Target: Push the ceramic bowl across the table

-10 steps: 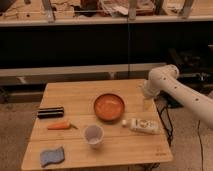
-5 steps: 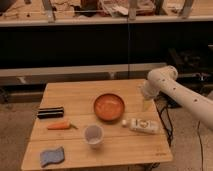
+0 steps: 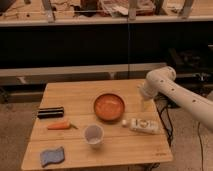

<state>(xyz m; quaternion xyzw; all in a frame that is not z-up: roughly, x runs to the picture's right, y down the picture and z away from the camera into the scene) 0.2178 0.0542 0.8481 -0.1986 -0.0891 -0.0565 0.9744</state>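
White cup point(image 3: 93, 134) stood front-centre on table point(image 3: 70, 95); ceramic bowl point(image 3: 109, 106) sat just behind it, near middle. Gripper point(image 3: 145, 104) hung right of bowl, near rim but apart, jaws spread wide, holding nothing. Push apparently not begun: contact and whole shove remained.

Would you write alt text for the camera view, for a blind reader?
The robot's open gripper hangs just right of the orange-brown ceramic bowl, apart from it, over the wooden table. Also on it: a white cup, a white bottle on its side, a carrot, a black block, a blue sponge.
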